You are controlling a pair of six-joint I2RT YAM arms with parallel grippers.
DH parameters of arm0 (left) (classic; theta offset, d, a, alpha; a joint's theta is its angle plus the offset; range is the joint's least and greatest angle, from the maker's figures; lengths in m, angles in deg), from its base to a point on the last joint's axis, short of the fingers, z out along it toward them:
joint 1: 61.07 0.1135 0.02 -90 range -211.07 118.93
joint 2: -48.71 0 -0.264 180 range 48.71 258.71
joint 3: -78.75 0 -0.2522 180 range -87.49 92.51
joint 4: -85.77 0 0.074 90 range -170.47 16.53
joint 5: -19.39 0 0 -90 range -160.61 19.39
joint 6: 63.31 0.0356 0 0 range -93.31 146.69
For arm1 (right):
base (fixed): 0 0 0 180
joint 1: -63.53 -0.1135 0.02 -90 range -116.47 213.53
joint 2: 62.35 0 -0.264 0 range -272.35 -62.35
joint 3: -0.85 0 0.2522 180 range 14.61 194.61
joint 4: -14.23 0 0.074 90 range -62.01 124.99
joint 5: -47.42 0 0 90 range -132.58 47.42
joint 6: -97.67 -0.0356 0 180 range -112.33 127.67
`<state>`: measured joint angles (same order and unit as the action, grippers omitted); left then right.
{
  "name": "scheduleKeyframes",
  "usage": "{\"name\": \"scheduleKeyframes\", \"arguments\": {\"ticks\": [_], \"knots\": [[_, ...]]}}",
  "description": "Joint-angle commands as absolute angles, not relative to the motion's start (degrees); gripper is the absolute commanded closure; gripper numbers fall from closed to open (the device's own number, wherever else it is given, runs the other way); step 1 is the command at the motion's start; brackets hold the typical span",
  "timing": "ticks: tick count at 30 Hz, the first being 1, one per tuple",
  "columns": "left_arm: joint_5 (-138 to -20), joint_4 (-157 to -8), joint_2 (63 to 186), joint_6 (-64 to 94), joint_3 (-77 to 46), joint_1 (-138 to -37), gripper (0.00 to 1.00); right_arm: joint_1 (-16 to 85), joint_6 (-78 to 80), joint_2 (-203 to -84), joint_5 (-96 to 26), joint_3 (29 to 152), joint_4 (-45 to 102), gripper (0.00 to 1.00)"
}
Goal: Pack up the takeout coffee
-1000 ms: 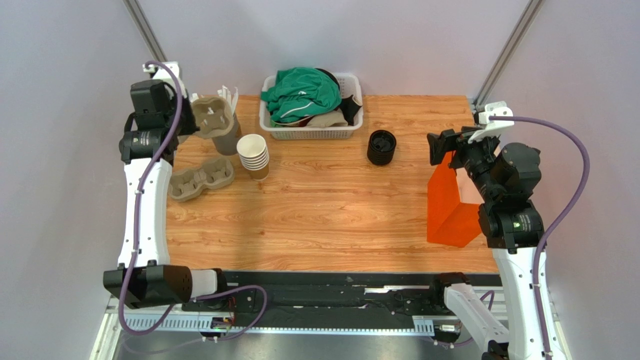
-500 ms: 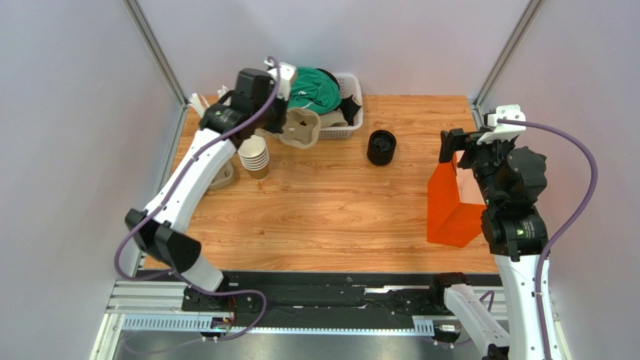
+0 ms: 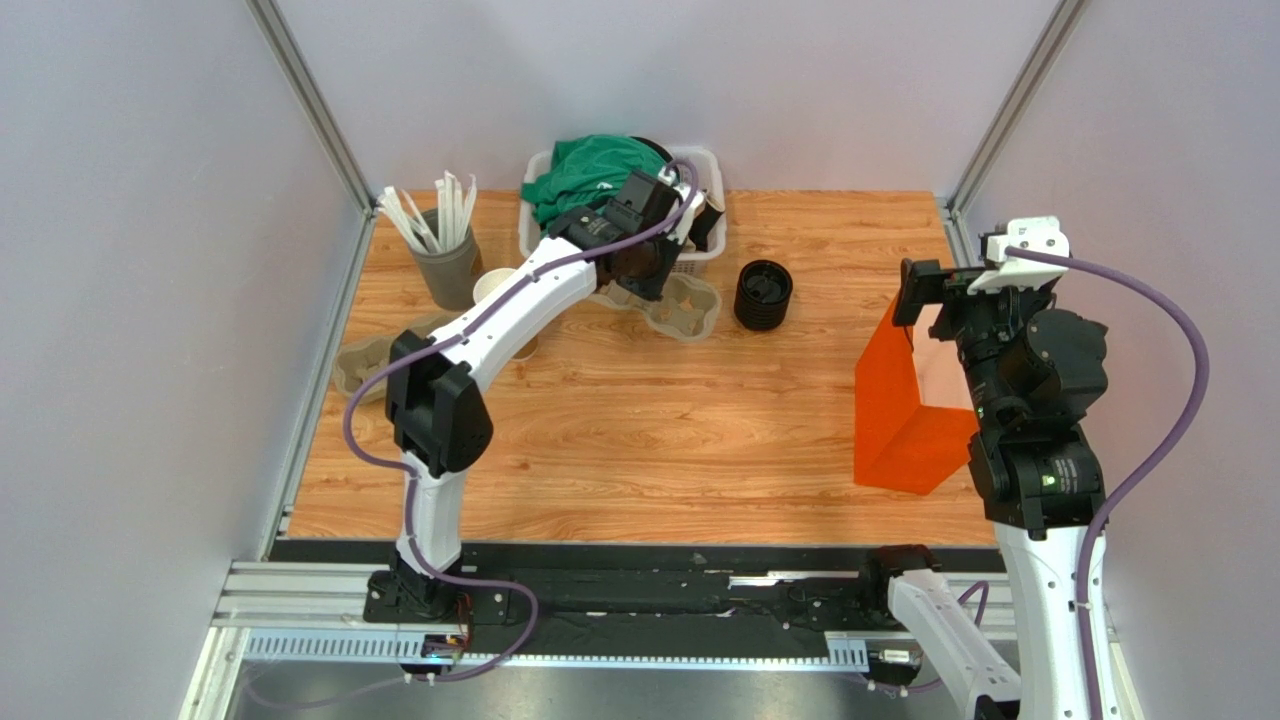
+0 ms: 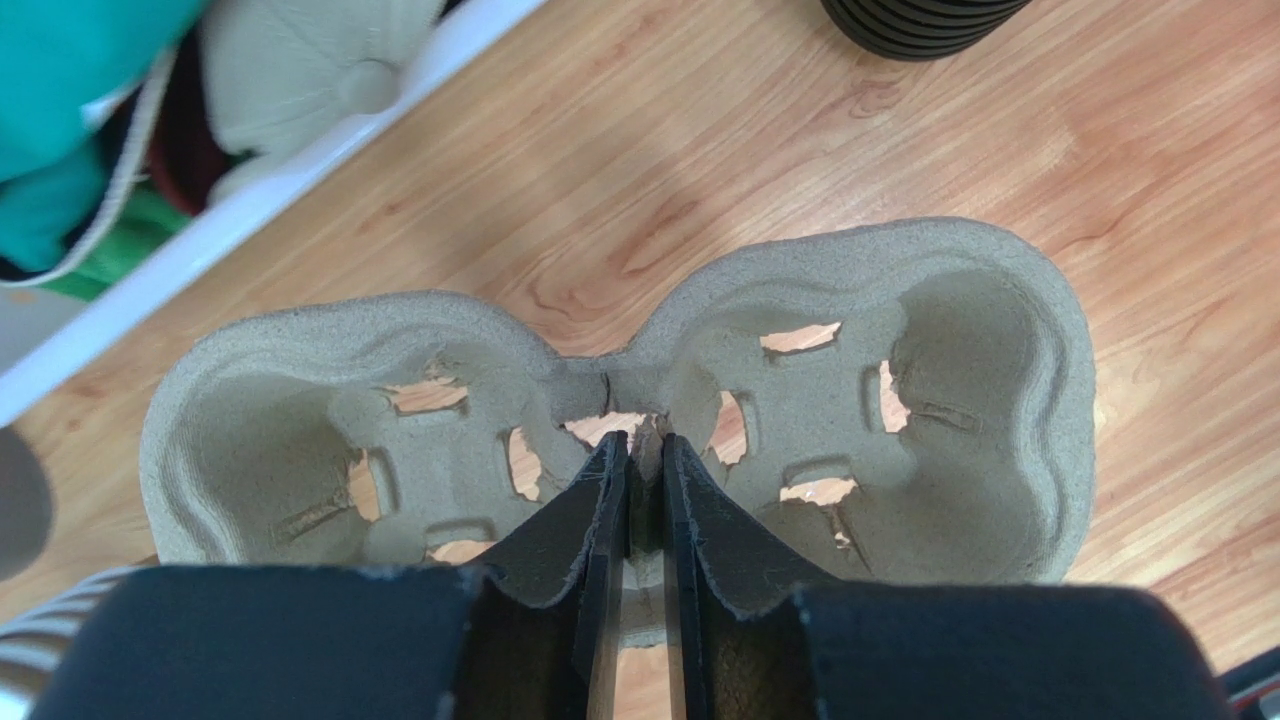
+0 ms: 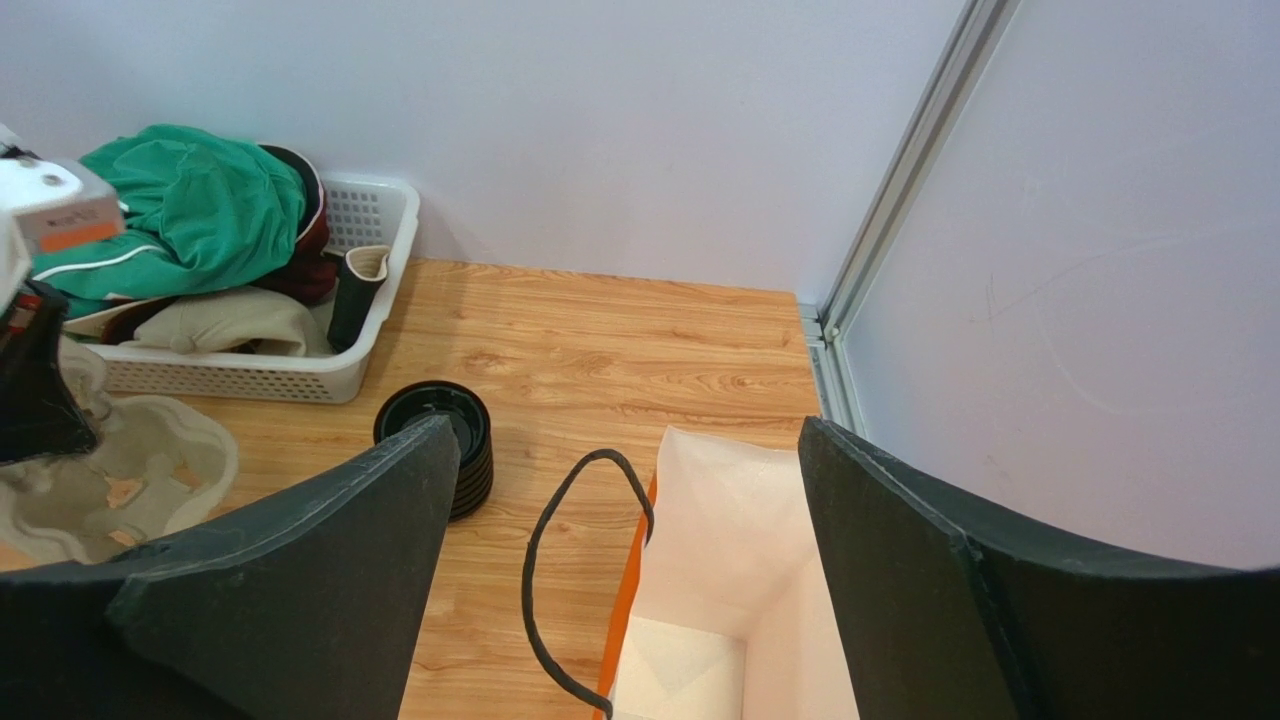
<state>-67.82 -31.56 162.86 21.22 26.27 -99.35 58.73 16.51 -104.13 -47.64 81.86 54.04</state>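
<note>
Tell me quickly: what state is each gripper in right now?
Left gripper: closed, pinching the middle ridge of the cup carrier.
Right gripper: open, holding nothing, above the bag.

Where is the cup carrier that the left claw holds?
In the top view, the cup carrier is at the far middle, directly in front of the white basket and left of the black lid stack.
</note>
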Motion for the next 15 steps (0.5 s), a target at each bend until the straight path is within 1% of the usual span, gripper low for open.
{"name": "scheduleKeyframes", "arguments": {"ticks": [1,5,8,15], "knots": [[-69.47,-31.77,167.01,18.0,29.93,-101.32,0.79,58.78,19.0,-103.83,-47.94,83.87,53.04,0.09],[-69.65,-32.92,170.35,18.08,32.56,-105.52,0.79,58.78,19.88,-103.66,-47.59,83.61,53.13,0.09],[-68.95,-34.76,171.41,18.08,32.31,-108.34,0.78,58.78,20.32,-103.48,-48.12,83.52,53.22,0.09],[-68.33,-37.05,174.92,19.22,32.57,-112.13,0.78,58.7,20.68,-104.45,-47.85,83.08,53.39,0.08]]}}
